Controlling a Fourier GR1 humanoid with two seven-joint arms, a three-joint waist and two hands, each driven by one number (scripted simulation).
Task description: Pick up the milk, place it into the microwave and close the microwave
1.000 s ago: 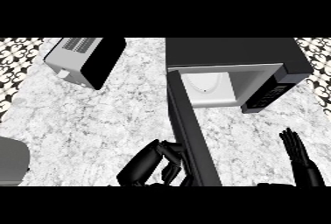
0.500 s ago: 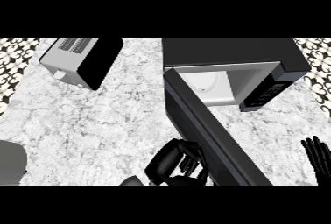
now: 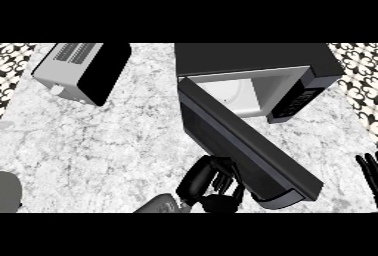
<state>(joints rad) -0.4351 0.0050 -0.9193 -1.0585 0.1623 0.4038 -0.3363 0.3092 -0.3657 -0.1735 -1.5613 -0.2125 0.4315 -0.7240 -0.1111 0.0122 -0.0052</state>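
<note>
Fingers of the left hand curl slightly against the outer face of the microwave door, near the door's free end; they grip nothing, only press on the panel. The hand comes in from the lower edge of the view on its grey forearm.

Up and to the right of this hand the door runs as a long dark slab, slanting from its hinge at the microwave's front left corner down toward the lower right. It stands partly swung, so the white cavity shows as a wedge beyond it. Inside that wedge, far above the left hand and behind the door, a pale rounded shape lies flat on the microwave's floor; it is the turntable, and it blends with the white interior. The black control panel closes the cavity on the side away from the left hand.

Well to the right of the left hand, at the view's right edge, the right hand shows only its straight, upward-pointing fingers, open and holding nothing.

Far up and to the left of the left hand a toaster with a silver body and a black side sits on the marble table. A grey rounded object lies at the left edge, cut off by the frame.
</note>
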